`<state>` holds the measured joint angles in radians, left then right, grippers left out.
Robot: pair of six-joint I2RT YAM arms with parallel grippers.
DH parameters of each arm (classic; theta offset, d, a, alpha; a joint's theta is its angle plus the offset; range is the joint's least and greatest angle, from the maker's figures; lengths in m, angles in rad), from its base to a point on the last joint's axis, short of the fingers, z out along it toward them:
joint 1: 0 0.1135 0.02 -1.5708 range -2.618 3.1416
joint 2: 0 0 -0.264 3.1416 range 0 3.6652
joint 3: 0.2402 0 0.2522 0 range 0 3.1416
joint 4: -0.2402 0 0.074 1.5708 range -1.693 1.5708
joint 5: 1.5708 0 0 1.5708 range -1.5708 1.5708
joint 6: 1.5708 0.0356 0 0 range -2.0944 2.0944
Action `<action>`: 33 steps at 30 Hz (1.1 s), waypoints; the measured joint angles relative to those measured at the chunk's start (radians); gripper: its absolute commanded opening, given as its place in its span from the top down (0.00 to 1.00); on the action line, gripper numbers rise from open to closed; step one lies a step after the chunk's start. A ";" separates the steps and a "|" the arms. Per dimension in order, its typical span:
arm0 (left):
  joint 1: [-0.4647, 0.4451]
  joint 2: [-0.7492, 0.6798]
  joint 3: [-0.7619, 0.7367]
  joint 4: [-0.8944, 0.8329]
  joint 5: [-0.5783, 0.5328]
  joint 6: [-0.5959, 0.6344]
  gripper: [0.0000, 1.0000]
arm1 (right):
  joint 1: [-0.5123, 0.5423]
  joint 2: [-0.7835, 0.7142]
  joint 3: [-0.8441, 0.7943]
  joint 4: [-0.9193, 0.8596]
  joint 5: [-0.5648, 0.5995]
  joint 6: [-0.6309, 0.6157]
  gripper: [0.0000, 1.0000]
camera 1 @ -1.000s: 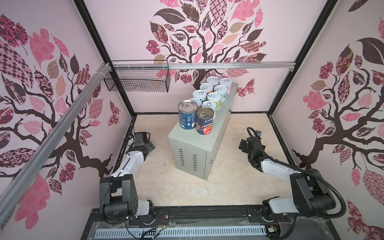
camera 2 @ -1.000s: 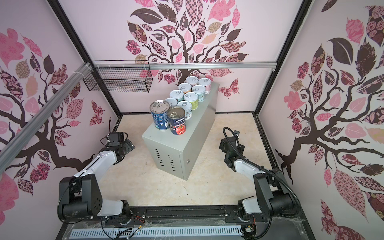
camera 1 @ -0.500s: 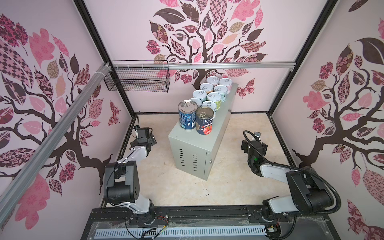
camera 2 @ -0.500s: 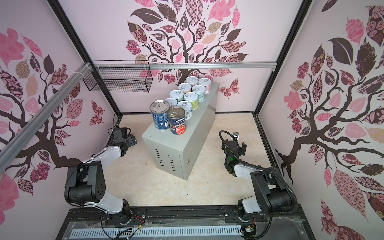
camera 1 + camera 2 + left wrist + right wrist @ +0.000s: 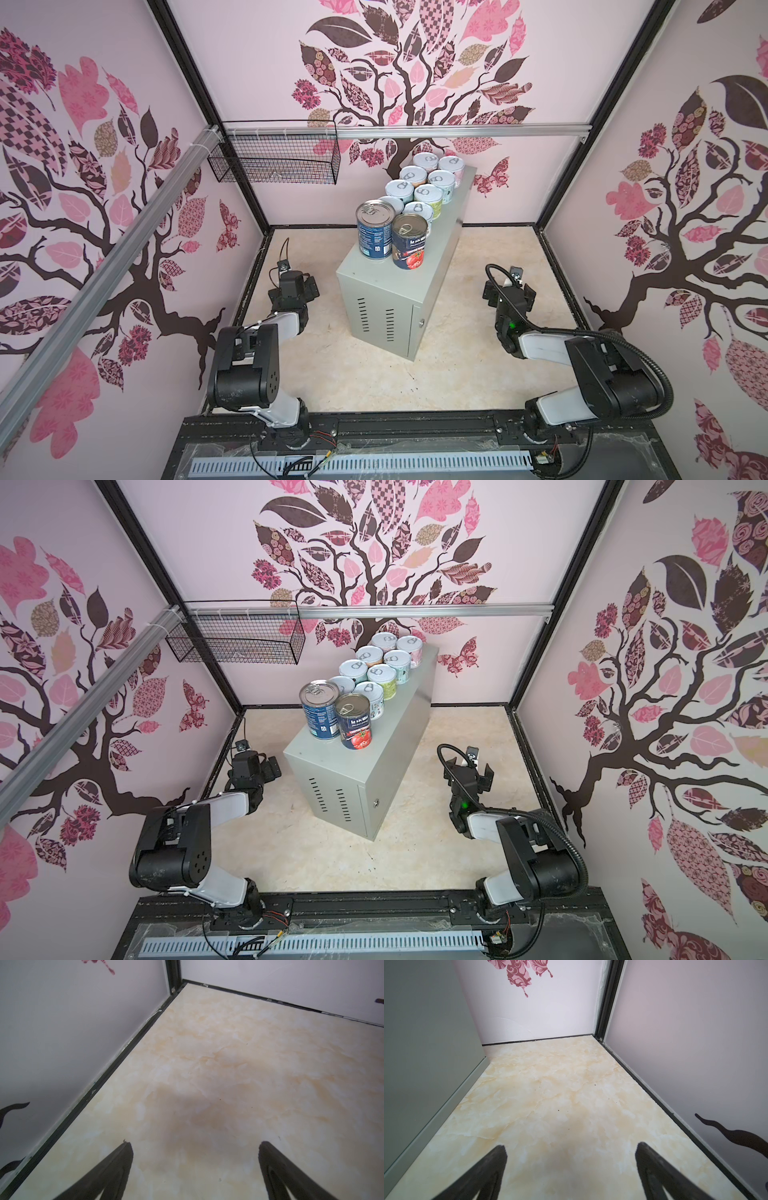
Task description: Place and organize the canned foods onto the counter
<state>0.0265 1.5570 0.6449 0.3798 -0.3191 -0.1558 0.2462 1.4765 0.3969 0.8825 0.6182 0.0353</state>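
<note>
I count ten cans on top of the counter [image 5: 376, 291]. Eight are short pull-tab cans [image 5: 428, 194], in two rows of four running to its far edge, one of them half hidden. Two taller ones stand side by side nearer its front edge: one blue can [image 5: 375, 232] and one tomato can [image 5: 409, 249]. There is one counter, one wire mesh basket [image 5: 274, 164] and two robot arms [image 5: 249, 370].

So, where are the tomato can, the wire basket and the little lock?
tomato can [image 5: 409, 249], in a top view, on its label.
wire basket [image 5: 274, 162], in a top view, front mesh.
lock [image 5: 421, 321], in a top view, round face.
</note>
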 measured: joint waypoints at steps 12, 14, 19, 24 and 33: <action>-0.084 -0.042 -0.289 0.396 -0.083 0.078 0.02 | -0.001 0.039 -0.187 0.308 0.045 -0.043 0.00; -0.106 -0.048 -0.324 0.463 -0.097 0.095 0.02 | -0.001 0.039 -0.256 0.389 0.049 -0.042 0.00; -0.121 -0.049 -0.332 0.529 -0.095 0.116 0.02 | -0.001 0.039 -0.302 0.508 0.048 -0.043 0.00; -0.063 0.004 -0.311 0.552 0.006 0.124 0.02 | -0.001 0.044 -0.302 0.573 -0.010 -0.069 0.00; -0.026 0.005 -0.286 0.503 0.109 0.121 0.02 | -0.031 0.100 -0.321 0.649 -0.153 -0.095 0.00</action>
<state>0.0006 1.5623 0.3588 0.8825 -0.2100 -0.0353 0.2153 1.5761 0.0757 1.5311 0.4648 -0.0601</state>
